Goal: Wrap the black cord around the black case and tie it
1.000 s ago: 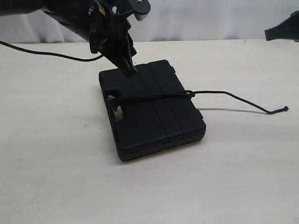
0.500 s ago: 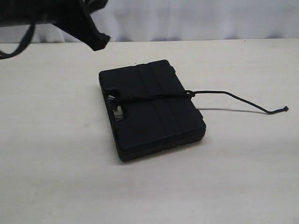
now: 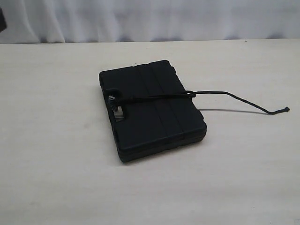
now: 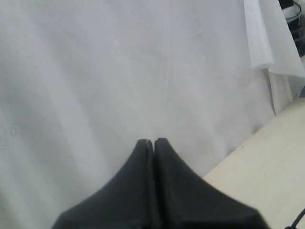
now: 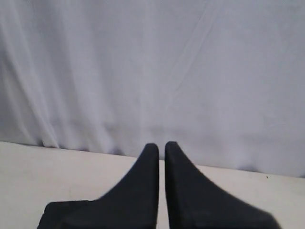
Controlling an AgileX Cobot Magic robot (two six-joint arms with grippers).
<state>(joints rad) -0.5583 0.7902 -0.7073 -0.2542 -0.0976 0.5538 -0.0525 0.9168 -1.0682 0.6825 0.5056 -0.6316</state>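
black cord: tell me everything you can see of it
The black cord is a thin matte black rope. One stretch lies taut across the lid of the black case, from the handle hole to a knot at the case's right edge in the exterior view. From there the free tail arcs rightward, seemingly above the table since a shadow lies beneath it, ending in a knotted tip. Whether it passes under the case cannot be seen.

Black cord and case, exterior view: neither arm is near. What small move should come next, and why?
Likely none on the cord: park the arms and stop. It crosses the case from the handle hole to a knot at the edge, tail trailing loose. The left gripper and right gripper are shut, empty, facing the curtain. Whether it passes underneath is hidden.
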